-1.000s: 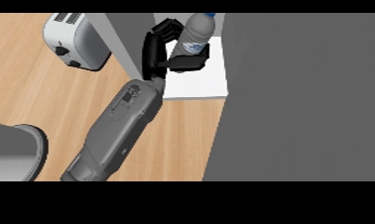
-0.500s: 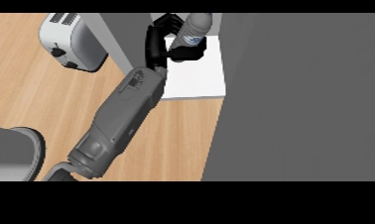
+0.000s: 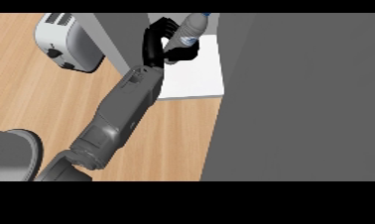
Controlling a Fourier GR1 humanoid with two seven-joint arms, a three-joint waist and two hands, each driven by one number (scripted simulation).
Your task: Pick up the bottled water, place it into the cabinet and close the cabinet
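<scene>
The bottled water [image 3: 189, 30], clear with a blue-banded label, leans to the right above the white cabinet floor [image 3: 194, 77] at the top middle of the head view. My left hand [image 3: 152, 44] is shut on it: the fingers curl round its far side and the thumb sits under its lower end. My grey forearm runs back to the lower left. The bottle's base is hidden by the hand. My right hand does not show.
A large grey cabinet panel [image 3: 293, 99] fills the right side. A grey cabinet wall [image 3: 121, 39] stands left of the hand. A white toaster [image 3: 70, 42] sits on the wooden counter [image 3: 51, 104] at upper left. A grey round object [image 3: 15, 153] lies at lower left.
My left hand has shifted slightly left and farther in over the white cabinet floor, still holding the bottle. The bottle's tilt has changed a little.
</scene>
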